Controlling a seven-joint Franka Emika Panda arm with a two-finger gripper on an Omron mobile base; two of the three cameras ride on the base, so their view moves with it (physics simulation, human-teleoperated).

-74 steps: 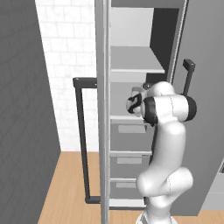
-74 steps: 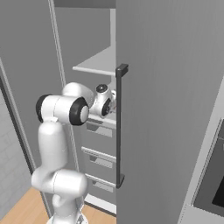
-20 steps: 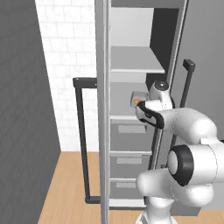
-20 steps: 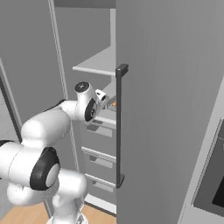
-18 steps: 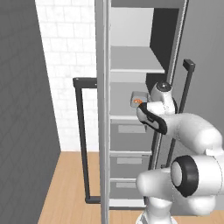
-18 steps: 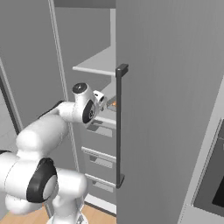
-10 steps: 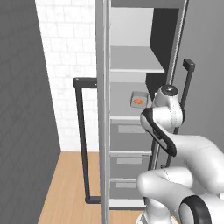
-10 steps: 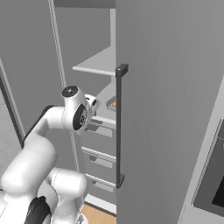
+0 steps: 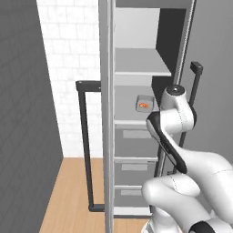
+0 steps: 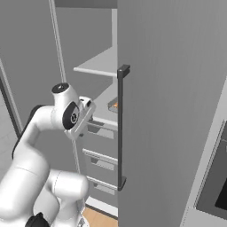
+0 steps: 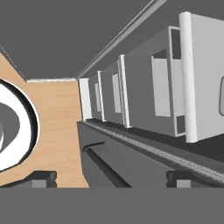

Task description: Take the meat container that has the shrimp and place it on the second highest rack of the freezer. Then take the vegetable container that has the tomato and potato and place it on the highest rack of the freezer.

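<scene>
The freezer (image 9: 107, 113) stands open. On its second highest rack (image 9: 129, 117) sits the meat container (image 9: 144, 103), a small grey tray holding the orange shrimp (image 9: 143, 106); a sliver of the tray (image 10: 113, 105) shows past the door edge. The highest rack (image 9: 141, 67) above it is bare. My gripper (image 11: 111, 178) is open, nothing between its fingertips (image 11: 43, 177), and hangs outside the freezer, in front of and below the tray, facing the drawers (image 11: 148, 94) and floor. The vegetable container, tomato and potato are out of view.
Below the racks are several pale drawers (image 9: 134, 136). Long black bar handles hang on the open left door (image 9: 84, 145) and the right door (image 10: 120, 128). A black-glass oven (image 10: 217, 186) is at far right. Wooden floor (image 9: 73, 195) lies in front.
The gripper, earlier at the meat container on the second highest rack, has drawn back out of the freezer and turned downward. The tray stays on the rack.
</scene>
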